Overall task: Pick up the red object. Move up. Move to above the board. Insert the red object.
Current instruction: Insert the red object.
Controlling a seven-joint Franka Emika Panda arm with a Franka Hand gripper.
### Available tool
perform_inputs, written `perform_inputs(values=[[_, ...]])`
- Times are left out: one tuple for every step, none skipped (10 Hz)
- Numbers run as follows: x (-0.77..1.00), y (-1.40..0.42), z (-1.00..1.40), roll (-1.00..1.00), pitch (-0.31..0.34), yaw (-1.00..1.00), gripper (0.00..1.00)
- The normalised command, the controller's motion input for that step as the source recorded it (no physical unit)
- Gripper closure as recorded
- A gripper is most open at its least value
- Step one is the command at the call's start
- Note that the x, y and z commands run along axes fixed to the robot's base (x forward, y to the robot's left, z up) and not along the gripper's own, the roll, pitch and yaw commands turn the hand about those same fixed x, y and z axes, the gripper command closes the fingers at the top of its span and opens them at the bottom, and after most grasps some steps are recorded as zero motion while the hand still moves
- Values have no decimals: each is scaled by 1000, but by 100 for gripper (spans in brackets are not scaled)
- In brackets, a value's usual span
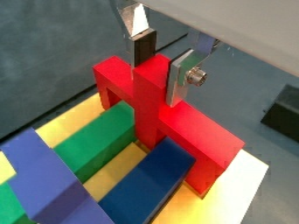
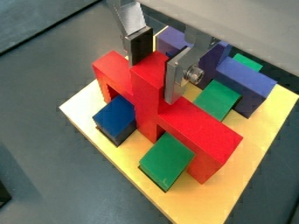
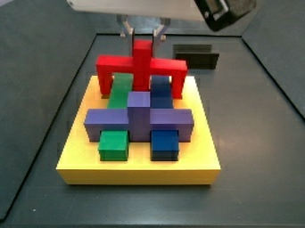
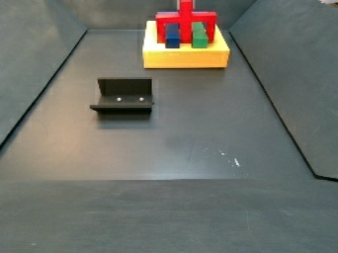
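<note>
The red object [image 3: 143, 64], a cross-shaped piece with legs and an upright post, stands on the yellow board [image 3: 137, 169], its legs down among the coloured blocks. It shows in both wrist views [image 1: 187, 127] [image 2: 193, 131] and in a side view at the far end [image 4: 185, 20]. My gripper [image 1: 162, 74] [image 2: 158, 74] straddles the top of the post, with the dark pad on one side and the silver plate pressed on the other. It hangs from above in a side view [image 3: 143, 40].
Purple [image 3: 134, 116], blue [image 3: 165, 144] and green [image 3: 113, 144] blocks sit on the board around the red object. The dark fixture [image 4: 123, 96] stands on the grey floor away from the board. Dark walls ring the floor.
</note>
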Motion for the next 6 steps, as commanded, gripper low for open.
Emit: perform_inputs(values=[[106, 0, -111, 0, 0, 0, 100], [14, 0, -43, -3, 0, 0, 100], [0, 0, -94, 0, 0, 0, 100], [-17, 0, -337, -13, -90, 0, 100], [-9, 0, -563, -16, -154, 0, 100], [17, -80, -506, -23, -103, 163, 100]])
